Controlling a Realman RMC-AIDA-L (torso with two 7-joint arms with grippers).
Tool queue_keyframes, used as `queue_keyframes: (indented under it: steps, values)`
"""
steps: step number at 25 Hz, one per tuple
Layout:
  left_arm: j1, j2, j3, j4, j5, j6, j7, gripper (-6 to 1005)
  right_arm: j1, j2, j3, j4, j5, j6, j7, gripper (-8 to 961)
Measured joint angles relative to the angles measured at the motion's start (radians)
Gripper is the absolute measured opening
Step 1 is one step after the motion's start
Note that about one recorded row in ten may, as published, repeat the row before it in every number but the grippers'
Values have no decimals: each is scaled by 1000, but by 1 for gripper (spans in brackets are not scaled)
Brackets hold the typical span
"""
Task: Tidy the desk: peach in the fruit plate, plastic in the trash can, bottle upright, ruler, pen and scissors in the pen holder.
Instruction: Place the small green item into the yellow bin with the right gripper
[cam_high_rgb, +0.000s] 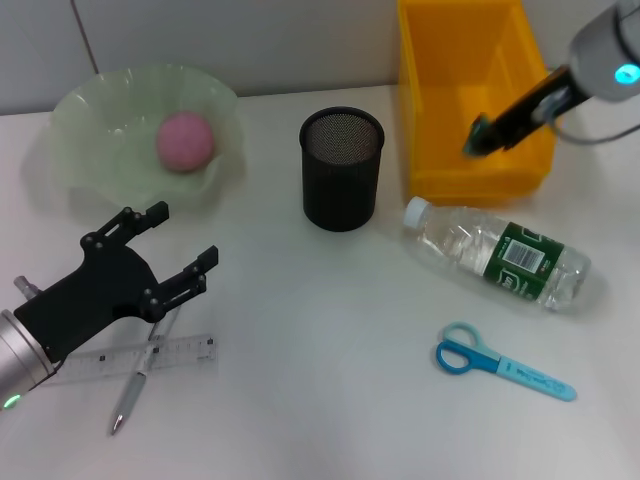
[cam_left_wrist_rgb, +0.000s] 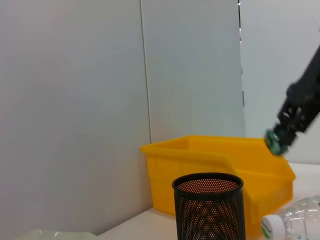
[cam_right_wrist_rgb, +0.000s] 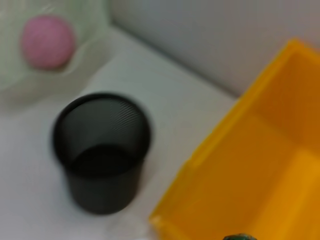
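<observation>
At nine o'clock, the black left gripper (cam_high_rgb: 185, 246) is held spread above the clear plastic ruler (cam_high_rgb: 135, 357) and silver pen (cam_high_rgb: 138, 382). Centrally, the black mesh pen holder (cam_high_rgb: 342, 168) is seen. At two o'clock, the right gripper (cam_high_rgb: 478, 137) is poised, seemingly closed, over the yellow plastic bin (cam_high_rgb: 473, 95).

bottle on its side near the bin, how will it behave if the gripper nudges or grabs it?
The bottle lies on its side and is round, so a nudge would probably roll it. It looks like clear thin plastic, likely to dent under a hard squeeze. The smooth wall may slip.
</observation>
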Motion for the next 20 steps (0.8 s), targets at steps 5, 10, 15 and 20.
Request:
queue_keyframes:
  steps: [5,10,15,20]
  values:
    - [0,-2,0,0,2,-1,1,813,-22,0,29,-12,-66,122,1,455]
    - [0,-3,0,0,2,-1,1,813,-35,2,18,70,-90,289,1,472]
    - [0,-4,0,0,2,-1,1,812,-29,2,7,153,-89,386,3,489]
    - [1,-4,0,0,2,3,1,812,-23,1,-5,164,-89,387,4,641]
